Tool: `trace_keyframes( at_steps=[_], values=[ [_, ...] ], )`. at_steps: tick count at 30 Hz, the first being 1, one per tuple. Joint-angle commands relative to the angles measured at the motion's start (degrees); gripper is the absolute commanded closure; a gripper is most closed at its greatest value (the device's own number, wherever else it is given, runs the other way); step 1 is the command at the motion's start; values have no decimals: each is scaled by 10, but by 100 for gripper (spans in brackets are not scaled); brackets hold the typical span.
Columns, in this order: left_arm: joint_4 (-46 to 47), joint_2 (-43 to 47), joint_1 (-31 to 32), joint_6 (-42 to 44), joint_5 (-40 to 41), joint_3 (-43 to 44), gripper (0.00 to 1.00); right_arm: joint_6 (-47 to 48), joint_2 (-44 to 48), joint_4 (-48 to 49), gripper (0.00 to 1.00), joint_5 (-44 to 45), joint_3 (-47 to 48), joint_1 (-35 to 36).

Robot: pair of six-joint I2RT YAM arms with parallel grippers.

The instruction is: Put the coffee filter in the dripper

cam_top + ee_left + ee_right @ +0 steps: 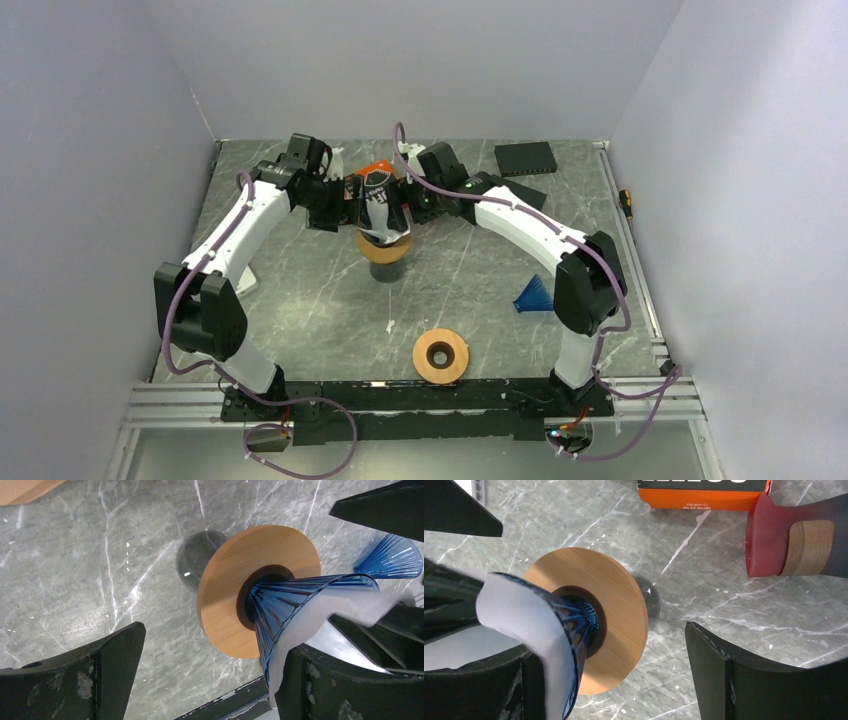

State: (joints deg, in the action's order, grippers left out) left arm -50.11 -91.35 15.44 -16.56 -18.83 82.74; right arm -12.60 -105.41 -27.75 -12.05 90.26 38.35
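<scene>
Ribbed blue dripper (300, 605) in wooden ring (230, 595), paper filter (350, 611) at rim. Left gripper (215, 645), right gripper (611, 650) wide open, empty. Orange box (701, 496): right wrist view.

Orange box (694, 499) partly beyond right-wrist view's edge

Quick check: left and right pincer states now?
Left pincer: open wide beside the dripper, holding nothing.
Right pincer: open wide beside the same dripper, holding nothing.

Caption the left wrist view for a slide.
Left gripper open by the blue dripper seated in a wooden collar, white coffee filter at its mouth.
</scene>
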Motion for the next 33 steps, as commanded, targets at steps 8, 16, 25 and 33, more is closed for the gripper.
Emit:
trace_keyframes(
  at_steps=[8, 16, 25, 33],
  values=[
    [-7, 24, -7, 4, 15, 33, 5, 5, 89, 4, 17, 0, 4, -2],
    [0, 39, -7, 1, -16, 38, 3, -13, 97, 14, 17, -14, -4, -7],
    [6, 59, -7, -9, -46, 54, 0, -45, 107, 45, 18, -80, -23, -36],
    [21, 72, -10, -20, -83, 57, 0, -86, 129, 99, 18, -169, -60, -73]
  ],
)
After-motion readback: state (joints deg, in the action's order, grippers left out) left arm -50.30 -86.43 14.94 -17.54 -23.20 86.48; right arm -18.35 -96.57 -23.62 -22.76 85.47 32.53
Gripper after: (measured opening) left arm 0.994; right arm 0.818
